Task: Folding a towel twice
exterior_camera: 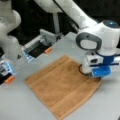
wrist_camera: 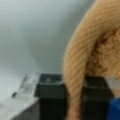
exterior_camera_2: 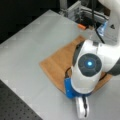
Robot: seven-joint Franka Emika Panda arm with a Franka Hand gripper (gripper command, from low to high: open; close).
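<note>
Wrist view: claw (wrist_camera: 75, 100) pinched shut on towel (wrist_camera: 100, 50) edge, fabric bunched between black fingers (wrist_camera: 51, 97). In both front views, arm bent down over towel's corner, at 3 o'clock in one and 6 o'clock in the other; towel (exterior_camera: 60, 85) flat on desk (exterior_camera: 20, 105).

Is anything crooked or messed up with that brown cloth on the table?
The towel lies flat but turned cornerwise on the table. In the wrist view its edge is pinched between the gripper fingers. No damage or spill shows.
</note>
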